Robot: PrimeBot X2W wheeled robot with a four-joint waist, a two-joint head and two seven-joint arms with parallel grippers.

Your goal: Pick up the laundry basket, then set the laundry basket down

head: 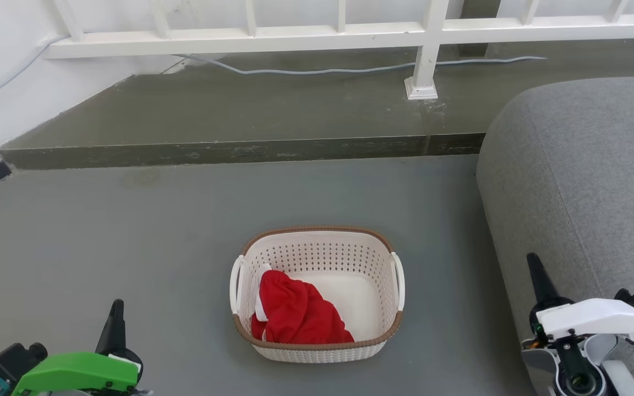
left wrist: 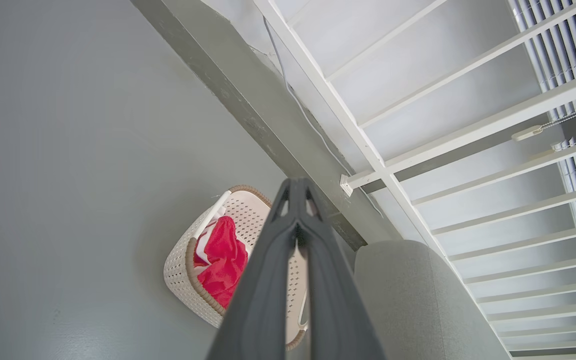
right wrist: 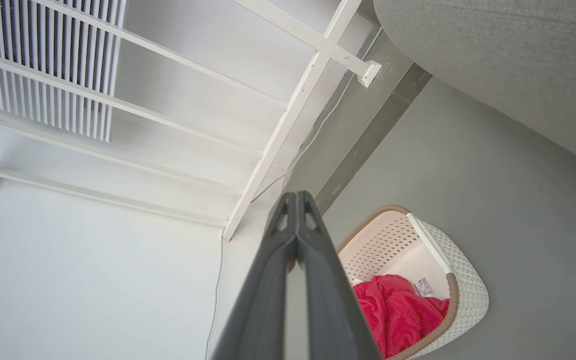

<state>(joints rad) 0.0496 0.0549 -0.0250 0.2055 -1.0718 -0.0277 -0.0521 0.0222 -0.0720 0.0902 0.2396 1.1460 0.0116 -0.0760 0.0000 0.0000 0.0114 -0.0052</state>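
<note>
One cream-white perforated plastic laundry basket (head: 317, 256) with a brown woven-look rim and two white side handles (head: 235, 283). Inside the basket, one crumpled red cloth (head: 298, 316). To its right, one grey fabric sofa (head: 581, 181). Beyond it, one white barred railing (head: 295, 38) and one pale cable (head: 322, 70).

Three oblique views, common laundry basket (head: 317, 254)

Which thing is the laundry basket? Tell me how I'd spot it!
Find the big grey fabric sofa on the right of the head view. On the grey floor just left of it stands the cream-white perforated plastic laundry basket. It alone has a brown woven-look rim, two white side handles and a red cloth inside.
</note>
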